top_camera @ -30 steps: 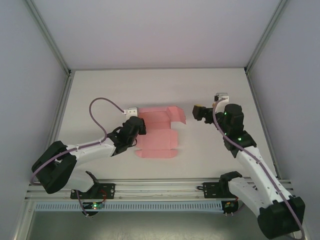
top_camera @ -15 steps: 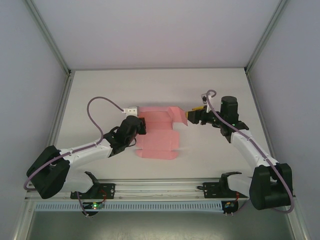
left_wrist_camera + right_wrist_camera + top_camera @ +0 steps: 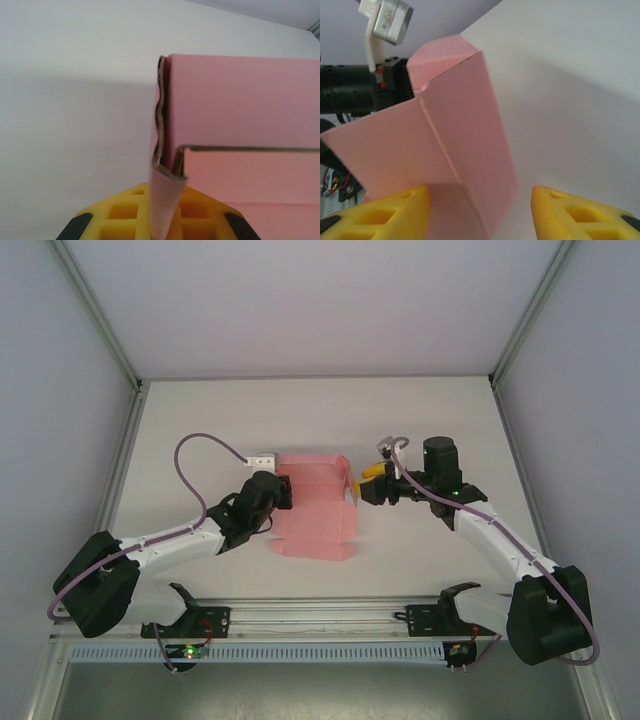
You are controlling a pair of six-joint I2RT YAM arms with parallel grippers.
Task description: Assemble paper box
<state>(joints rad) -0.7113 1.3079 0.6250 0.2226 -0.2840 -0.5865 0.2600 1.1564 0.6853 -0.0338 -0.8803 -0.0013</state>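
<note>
Viewing paper box (image 3: 312, 525): pink card, part-folded, right-side flap (image 3: 351, 480) upright. My left gripper (image 3: 284, 491) pinches left edge; my right gripper (image 3: 368, 484) presses flap from outside, jaws half-wide, unclamped.

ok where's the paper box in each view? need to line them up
Top external: paper box mid-frame, just right of the left hand.
Left wrist: right half of frame, folded edge running down to bottom centre.
Right wrist: centre-left, a raised flap.
Shared landmark: the left hand, shut on the box's left edge.
</note>
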